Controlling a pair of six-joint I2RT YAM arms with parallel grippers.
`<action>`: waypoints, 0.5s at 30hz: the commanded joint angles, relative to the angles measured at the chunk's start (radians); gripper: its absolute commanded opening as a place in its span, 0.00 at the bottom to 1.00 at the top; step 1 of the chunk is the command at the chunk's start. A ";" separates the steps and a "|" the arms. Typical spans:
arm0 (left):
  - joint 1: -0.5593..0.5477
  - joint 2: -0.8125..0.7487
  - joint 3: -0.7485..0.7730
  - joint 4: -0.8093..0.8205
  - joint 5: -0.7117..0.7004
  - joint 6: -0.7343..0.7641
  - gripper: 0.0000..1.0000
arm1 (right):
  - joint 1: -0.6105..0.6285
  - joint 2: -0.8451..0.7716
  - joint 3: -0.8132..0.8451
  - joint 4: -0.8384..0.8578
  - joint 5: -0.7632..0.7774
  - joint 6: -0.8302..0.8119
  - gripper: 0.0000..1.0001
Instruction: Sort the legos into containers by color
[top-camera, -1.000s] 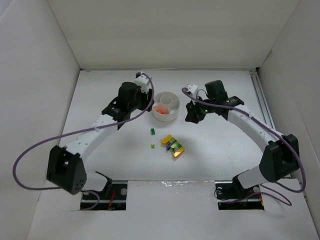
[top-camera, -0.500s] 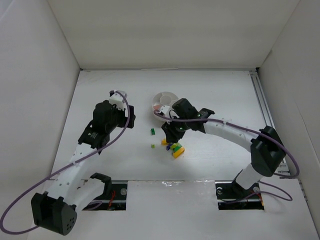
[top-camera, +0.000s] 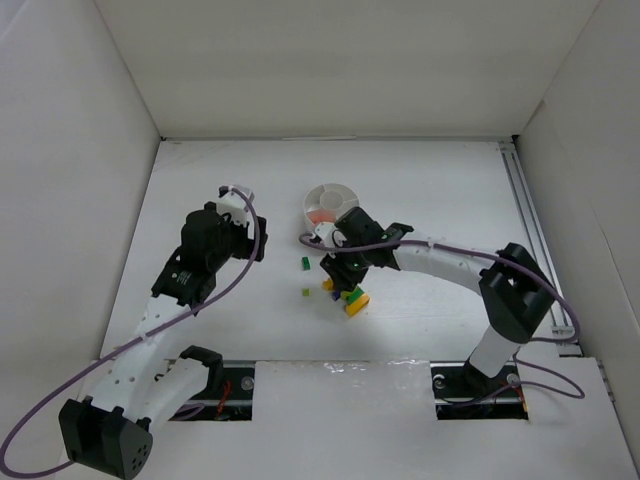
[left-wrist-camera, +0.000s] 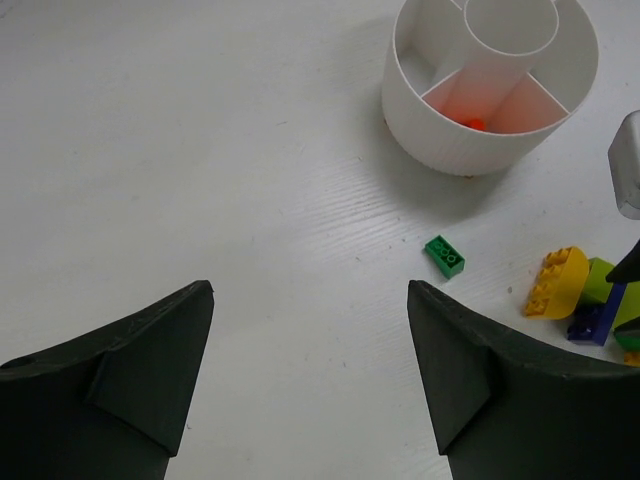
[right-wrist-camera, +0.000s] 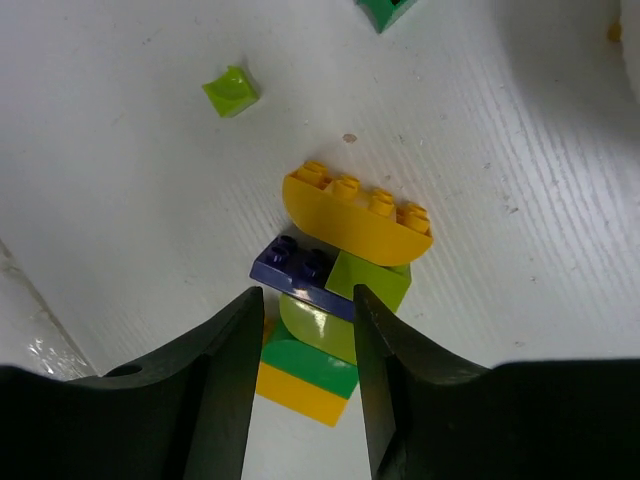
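The round white divided dish (top-camera: 330, 205) holds orange-red bits (top-camera: 322, 216) in one wedge; the left wrist view shows its wall (left-wrist-camera: 470, 150) and an orange-red bit (left-wrist-camera: 475, 124). A multicolour clump (top-camera: 351, 298) of yellow, purple, lime and green bricks lies on the table, also in the right wrist view (right-wrist-camera: 345, 235). My right gripper (right-wrist-camera: 307, 292) is down over it, jaws narrowly open on either side, a small gap on the left. A loose green brick (top-camera: 304, 263) and a lime bit (top-camera: 305, 292) lie left of it. My left gripper (left-wrist-camera: 310, 290) is wide open and empty, left of the dish.
White walls enclose the table on the left, back and right. A rail (top-camera: 525, 200) runs along the right edge. The green brick (left-wrist-camera: 445, 256) lies ahead and right of the left fingers. The lime bit (right-wrist-camera: 230, 90) lies left of the clump.
My right gripper has swung from beside the dish down over the clump. My left arm has pulled back left, away from the dish.
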 joint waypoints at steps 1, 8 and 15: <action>-0.003 -0.019 0.004 -0.011 0.066 0.057 0.76 | 0.009 -0.059 0.027 0.042 -0.019 -0.193 0.46; -0.003 -0.029 0.023 -0.044 0.188 0.111 0.77 | 0.009 -0.135 0.001 -0.007 -0.125 -0.591 0.46; 0.069 -0.041 0.043 -0.034 0.203 0.028 0.87 | 0.000 -0.070 0.040 -0.075 -0.164 -0.810 0.59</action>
